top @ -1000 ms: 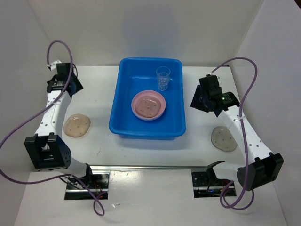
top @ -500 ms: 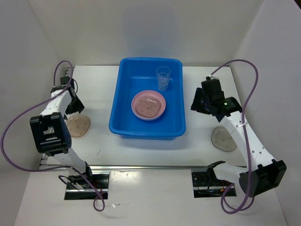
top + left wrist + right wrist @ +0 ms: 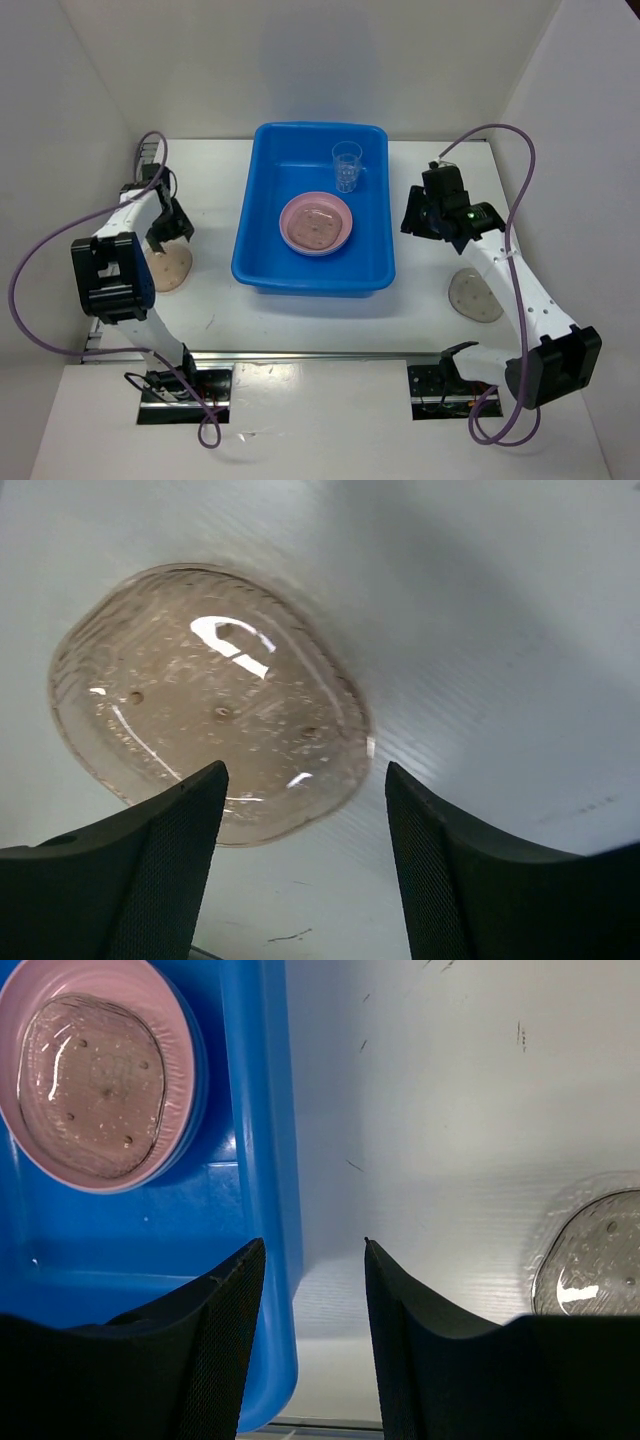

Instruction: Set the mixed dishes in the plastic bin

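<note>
The blue plastic bin (image 3: 312, 285) stands mid-table. In it lie a pink plate (image 3: 343, 222) with a beige speckled plate (image 3: 314, 224) nested inside, and an upright clear cup (image 3: 347, 165). A beige speckled plate (image 3: 172, 268) lies on the table left of the bin, partly under my left arm. My left gripper (image 3: 171, 228) hangs open just above it; in the left wrist view the plate (image 3: 210, 700) lies just beyond the open gripper (image 3: 305, 772). A grey speckled plate (image 3: 475, 295) lies to the right. My right gripper (image 3: 417, 216) is open and empty beside the bin's right wall (image 3: 265, 1160).
The right wrist view shows the pink plate (image 3: 185, 1080) in the bin and the grey plate's edge (image 3: 595, 1260) at the far right. White walls enclose the table on three sides. Purple cables loop off both arms.
My left arm has swung from the far left corner down over the beige plate. My right gripper has shifted slightly. The dishes have not moved.
</note>
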Controlling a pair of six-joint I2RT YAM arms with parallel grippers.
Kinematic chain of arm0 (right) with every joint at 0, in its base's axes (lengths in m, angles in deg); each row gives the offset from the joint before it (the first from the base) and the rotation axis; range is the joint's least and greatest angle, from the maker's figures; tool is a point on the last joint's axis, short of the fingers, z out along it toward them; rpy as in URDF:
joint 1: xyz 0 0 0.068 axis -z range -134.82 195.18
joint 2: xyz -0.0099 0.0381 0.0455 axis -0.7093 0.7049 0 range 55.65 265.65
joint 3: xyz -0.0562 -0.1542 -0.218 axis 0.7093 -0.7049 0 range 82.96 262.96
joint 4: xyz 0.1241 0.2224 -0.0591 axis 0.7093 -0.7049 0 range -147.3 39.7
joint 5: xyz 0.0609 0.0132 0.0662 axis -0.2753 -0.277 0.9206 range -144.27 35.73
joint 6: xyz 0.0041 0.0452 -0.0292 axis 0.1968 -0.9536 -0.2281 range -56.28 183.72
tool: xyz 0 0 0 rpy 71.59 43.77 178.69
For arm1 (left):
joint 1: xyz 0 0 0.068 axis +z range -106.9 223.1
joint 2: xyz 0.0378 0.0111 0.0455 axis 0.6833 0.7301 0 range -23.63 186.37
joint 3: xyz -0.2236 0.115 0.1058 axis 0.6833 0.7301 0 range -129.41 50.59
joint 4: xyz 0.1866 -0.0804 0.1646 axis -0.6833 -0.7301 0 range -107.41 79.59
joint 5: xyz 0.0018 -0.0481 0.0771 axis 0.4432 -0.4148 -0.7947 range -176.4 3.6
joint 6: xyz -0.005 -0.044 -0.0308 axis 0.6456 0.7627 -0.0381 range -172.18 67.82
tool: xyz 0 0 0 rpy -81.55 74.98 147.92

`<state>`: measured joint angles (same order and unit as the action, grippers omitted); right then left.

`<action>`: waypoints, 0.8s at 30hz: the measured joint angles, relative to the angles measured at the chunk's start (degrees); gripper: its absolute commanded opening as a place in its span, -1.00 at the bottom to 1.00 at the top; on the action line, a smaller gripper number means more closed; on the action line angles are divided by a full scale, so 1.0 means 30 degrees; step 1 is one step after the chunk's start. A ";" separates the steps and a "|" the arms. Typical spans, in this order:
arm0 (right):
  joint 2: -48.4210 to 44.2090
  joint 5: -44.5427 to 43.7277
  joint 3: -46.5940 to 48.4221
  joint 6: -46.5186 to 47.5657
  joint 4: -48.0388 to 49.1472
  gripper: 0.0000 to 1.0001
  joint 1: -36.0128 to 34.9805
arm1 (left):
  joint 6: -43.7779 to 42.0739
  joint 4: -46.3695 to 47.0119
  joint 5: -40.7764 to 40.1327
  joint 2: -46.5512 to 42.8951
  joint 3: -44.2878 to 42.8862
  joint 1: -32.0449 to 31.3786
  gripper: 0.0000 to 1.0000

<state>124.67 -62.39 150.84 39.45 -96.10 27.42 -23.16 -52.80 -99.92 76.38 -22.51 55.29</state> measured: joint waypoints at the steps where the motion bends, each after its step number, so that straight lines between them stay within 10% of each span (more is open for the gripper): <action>1: 0.0146 0.0022 0.0000 0.0029 0.0051 0.01 0.0000 | 0.0007 -0.0029 0.0080 0.0051 -0.0270 -0.0364 0.38; 24: 0.0364 -0.0182 0.0000 0.0066 0.0350 0.03 0.0000 | 0.0889 -0.0954 -0.2929 0.2280 -0.2324 -0.3198 0.11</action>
<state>125.76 -62.93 150.84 39.65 -95.05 27.42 -20.50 -55.67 -108.71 83.22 -29.48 45.69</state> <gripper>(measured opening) 0.514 0.579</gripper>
